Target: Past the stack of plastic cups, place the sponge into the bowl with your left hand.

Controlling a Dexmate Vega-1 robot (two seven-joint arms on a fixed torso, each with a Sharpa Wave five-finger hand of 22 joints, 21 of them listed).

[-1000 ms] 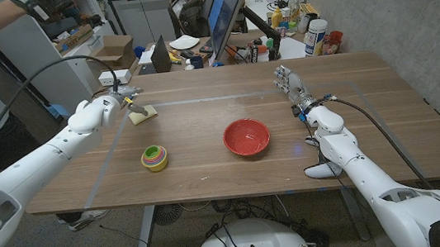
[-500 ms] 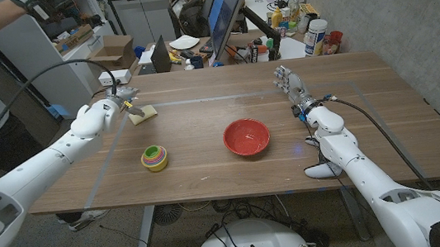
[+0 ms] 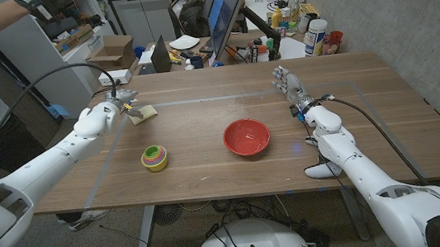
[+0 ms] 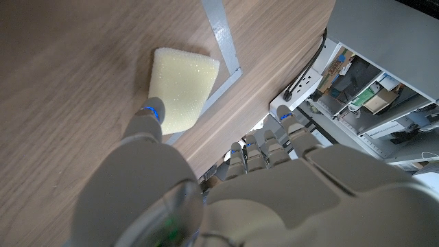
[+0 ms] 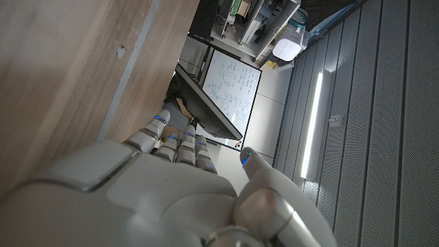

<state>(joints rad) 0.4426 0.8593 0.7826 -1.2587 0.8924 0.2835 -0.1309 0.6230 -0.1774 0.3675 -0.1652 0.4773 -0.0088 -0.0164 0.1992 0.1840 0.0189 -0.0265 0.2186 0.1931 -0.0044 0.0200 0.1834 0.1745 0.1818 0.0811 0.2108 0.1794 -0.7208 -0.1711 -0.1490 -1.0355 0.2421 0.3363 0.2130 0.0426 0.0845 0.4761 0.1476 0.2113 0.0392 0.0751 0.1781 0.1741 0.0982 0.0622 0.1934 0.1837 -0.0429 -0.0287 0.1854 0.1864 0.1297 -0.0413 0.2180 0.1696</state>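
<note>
Wooden table (image 3: pixel 209 174): sponge (image 3: pixel 146 112) lies by a tape line (image 4: pixel 221 41), my left hand (image 3: pixel 103 113) just beside it, fingers apart, empty. Right hand (image 3: pixel 292 88) open, empty.

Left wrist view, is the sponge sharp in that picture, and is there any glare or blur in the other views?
Left wrist view: the sponge is crisp, its pores visible, while the left robot hand close to the lens looks soft. Head view: evenly lit, with a faint sheen on the table beyond the red bowl. Right wrist view: a bright light strip glares, and the right robot hand is slightly blurred.
</note>
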